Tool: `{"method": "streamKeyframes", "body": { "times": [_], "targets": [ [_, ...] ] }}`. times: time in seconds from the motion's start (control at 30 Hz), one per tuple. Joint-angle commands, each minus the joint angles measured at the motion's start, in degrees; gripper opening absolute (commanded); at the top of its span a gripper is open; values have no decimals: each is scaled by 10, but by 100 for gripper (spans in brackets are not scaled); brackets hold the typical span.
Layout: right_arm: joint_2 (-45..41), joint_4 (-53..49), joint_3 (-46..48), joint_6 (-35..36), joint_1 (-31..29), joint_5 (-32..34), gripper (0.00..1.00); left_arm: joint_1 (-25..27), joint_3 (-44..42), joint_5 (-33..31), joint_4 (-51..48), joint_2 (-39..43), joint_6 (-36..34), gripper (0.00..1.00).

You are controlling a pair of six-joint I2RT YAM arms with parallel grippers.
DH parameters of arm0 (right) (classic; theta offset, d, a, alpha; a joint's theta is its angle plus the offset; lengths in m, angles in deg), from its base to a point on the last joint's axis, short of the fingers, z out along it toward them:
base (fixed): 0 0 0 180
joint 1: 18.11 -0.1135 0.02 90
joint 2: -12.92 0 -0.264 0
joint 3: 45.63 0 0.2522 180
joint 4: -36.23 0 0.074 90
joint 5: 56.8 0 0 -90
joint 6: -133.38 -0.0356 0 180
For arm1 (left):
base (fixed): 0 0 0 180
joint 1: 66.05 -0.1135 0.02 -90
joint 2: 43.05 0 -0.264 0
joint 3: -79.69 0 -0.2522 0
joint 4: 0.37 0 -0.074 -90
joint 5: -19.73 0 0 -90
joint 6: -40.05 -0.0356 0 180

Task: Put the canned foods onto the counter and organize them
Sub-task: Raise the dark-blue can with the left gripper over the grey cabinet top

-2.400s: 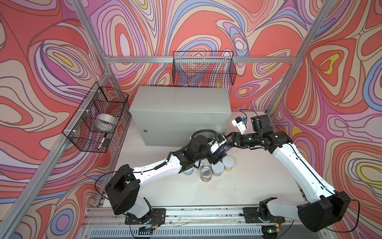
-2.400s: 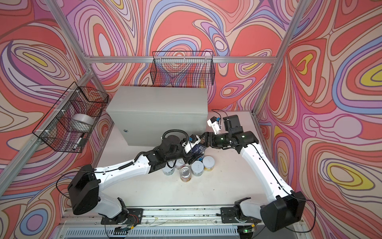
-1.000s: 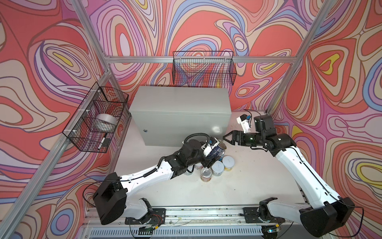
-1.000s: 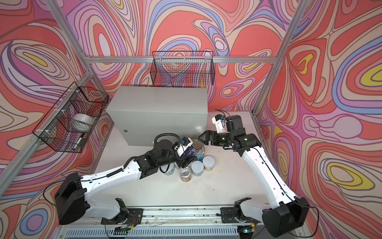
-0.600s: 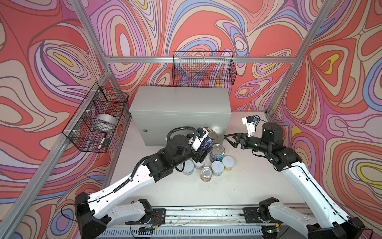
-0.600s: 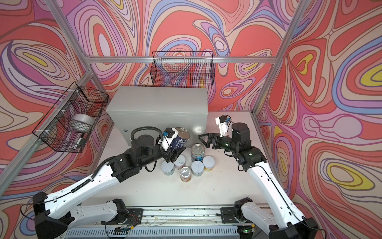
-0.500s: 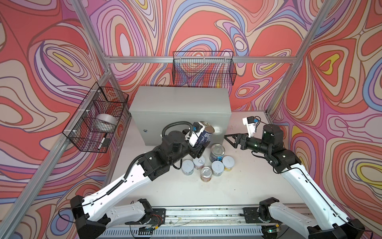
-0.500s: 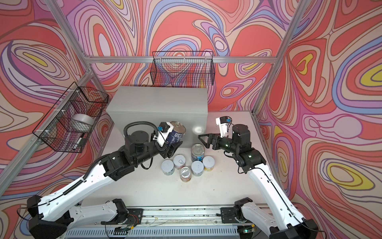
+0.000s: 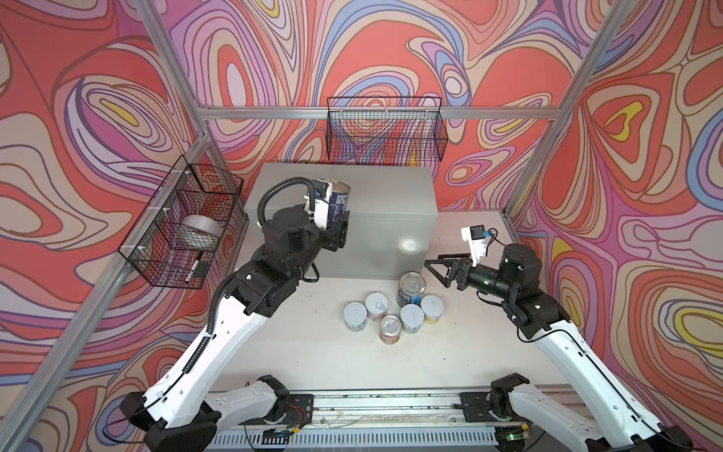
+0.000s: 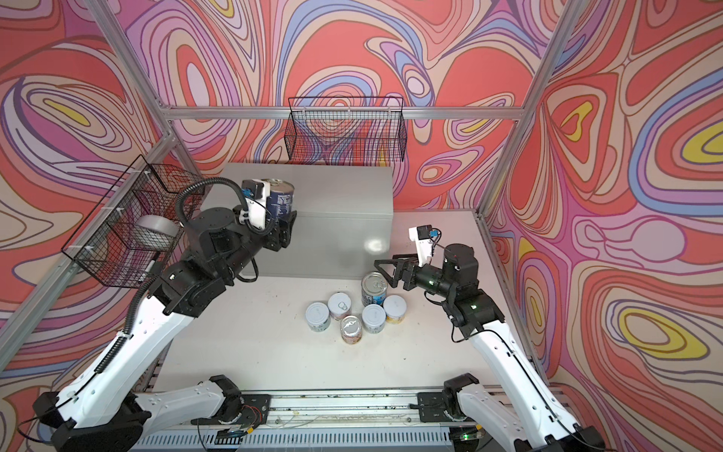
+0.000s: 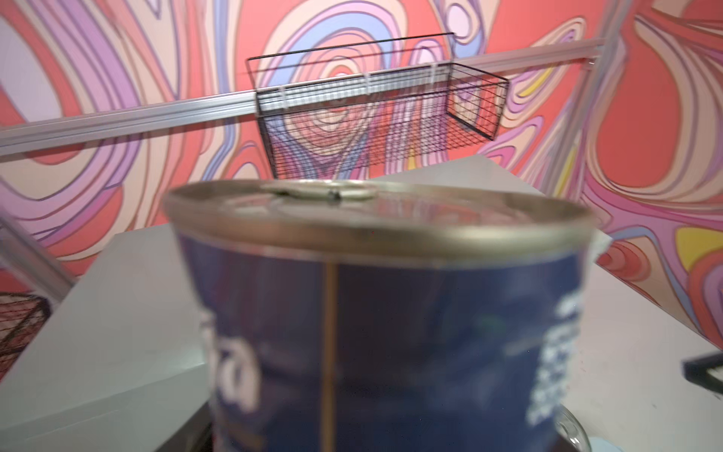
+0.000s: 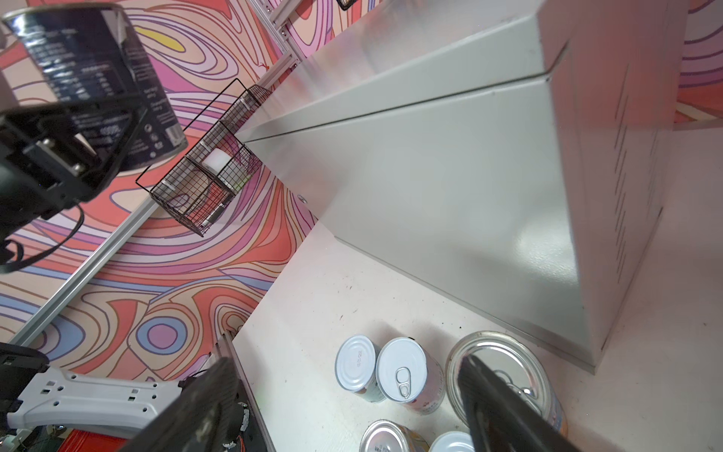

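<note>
Your left gripper (image 9: 333, 230) clasps a tall dark-blue-labelled silver-topped tin (image 9: 339, 201) over the front edge of the light-grey metal cabinet (image 9: 385, 191); your right gripper (image 9: 439, 267) stands wide, empty, before that cabinet.

We see the grey cabinet (image 9: 383, 231) as painted sheet metal, smooth with a soft sheen. The lid of the tall can (image 9: 411, 281) is bright, mirror-like metal; the raised can (image 11: 391, 332) wears a glossy dark-blue label. The table (image 9: 313, 352) looks matt white, lightly scuffed. The baskets (image 9: 385, 137) are thin black wire.
</note>
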Motion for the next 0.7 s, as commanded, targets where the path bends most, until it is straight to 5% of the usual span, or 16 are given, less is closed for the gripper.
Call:
{"method": "streamKeyframes", "body": {
  "times": [0.0,0.43,0.67],
  "targets": [
    [-9,19,11,17,-1,-11,91,-55,51,0,89,-7,18,57],
    [1,19,6,27,-1,-20,91,-273,141,144,167,-145,105,56],
    [-6,20,15,20,-1,2,91,-310,192,209,203,-234,104,57]
  ]
}}
